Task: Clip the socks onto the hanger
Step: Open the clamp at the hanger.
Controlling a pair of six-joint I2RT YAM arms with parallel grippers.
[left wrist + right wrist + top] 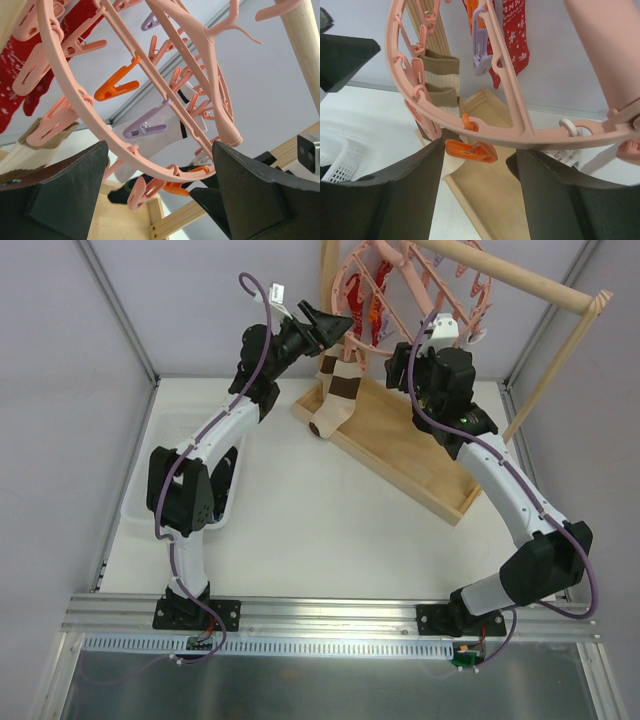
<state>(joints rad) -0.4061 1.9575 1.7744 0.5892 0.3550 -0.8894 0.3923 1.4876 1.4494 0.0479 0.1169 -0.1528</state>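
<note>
Top external: hanger point(398, 280) hangs upper centre from rod point(520, 278). Both arms stretch up + fwd to it, L gripper point(325, 325) at its left rim, R gripper point(425, 345) at its right. Wrist views: both jaws wide apart, gripping nothing, rim crossing each gap. Orange clip point(470, 150) sits in R's gap.

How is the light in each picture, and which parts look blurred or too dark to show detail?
Top external: soft, even light, faint shadows on the table. Left wrist: the hanger is sharp against a bright wall; the left fingers are dark, with little detail. Right wrist: the thick pink stem at upper right is blurred; the right fingers are nearly black.
</note>
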